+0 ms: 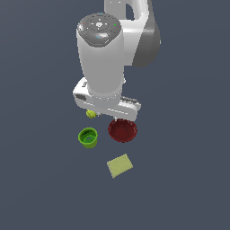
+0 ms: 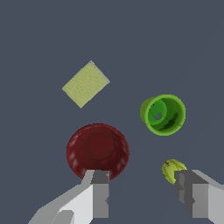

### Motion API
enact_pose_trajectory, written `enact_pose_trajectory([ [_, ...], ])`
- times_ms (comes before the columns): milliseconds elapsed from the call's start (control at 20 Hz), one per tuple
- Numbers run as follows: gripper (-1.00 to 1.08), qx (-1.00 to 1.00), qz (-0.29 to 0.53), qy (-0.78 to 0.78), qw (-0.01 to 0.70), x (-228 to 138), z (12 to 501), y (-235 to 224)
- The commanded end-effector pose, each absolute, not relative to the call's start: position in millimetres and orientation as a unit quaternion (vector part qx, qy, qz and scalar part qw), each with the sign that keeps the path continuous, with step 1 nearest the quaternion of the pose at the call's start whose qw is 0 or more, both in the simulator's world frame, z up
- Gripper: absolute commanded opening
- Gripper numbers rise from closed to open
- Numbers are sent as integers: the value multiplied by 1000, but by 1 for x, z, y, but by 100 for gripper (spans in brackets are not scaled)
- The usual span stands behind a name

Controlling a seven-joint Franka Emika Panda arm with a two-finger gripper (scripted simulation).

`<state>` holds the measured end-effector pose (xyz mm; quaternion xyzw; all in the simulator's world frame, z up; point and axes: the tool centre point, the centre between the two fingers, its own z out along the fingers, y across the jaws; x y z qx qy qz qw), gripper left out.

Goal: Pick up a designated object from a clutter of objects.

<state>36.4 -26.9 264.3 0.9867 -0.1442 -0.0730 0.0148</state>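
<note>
We saw the green cup (image 1: 88, 137) (image 2: 163, 114) standing upright and open on the dark floor, bright green with a darker inside. On the exterior view's right of it, apart, sat the dark red fluted bowl (image 1: 122, 130) (image 2: 97, 150). The small yellow-green ball (image 1: 91, 114) (image 2: 173, 169) lay near the cup, and the flat pale yellow sponge (image 1: 120, 165) (image 2: 85, 84) lay apart from all three.

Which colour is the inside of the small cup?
Darker green than its bright green wall; the cup shows best in the wrist view.

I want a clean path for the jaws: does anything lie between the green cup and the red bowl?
No. In both views only bare grey floor separates the green cup from the red bowl; they stand apart.
</note>
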Motion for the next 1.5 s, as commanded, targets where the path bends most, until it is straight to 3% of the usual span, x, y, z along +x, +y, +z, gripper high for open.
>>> enact_pose_trajectory([
  [0, 28, 978, -90, -185, 19, 43, 251, -35],
  [850, 28, 876, -195, -435, 80, 67, 147, -92],
  [1450, 28, 815, -227, -519, 120, 66, 102, -113],
])
